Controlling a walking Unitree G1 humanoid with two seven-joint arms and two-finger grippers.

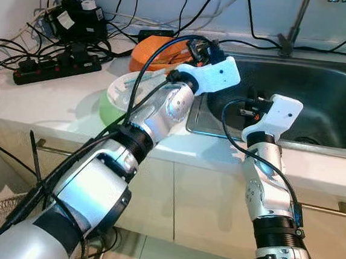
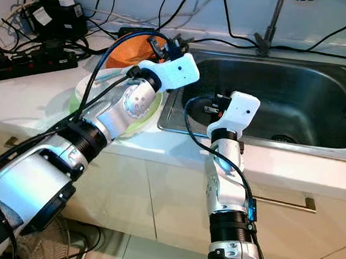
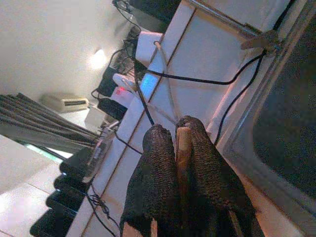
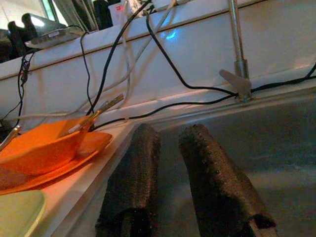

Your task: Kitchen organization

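While both arms are stretched over the counter edge, the scene is recorded as follows.

Sink: a steel sink is seen at the upper right of the head views; nothing can be made out in it but a drain.
Orange bowl: an orange bowl is set on an orange plate just left of the sink rim; utensil handles are leaned inside it.
Green plate: a green plate is seen left of centre, partly hidden under the left arm.
Left gripper: the left gripper is held above the counter beside the sink's left rim, its fingers pressed together on a thin wooden stick, which lies upright between the pads.
Right gripper: the right gripper is held over the sink's near-left corner, fingers slightly parted, nothing between them.
Background: a power strip and tangled cables are seen at the upper left.
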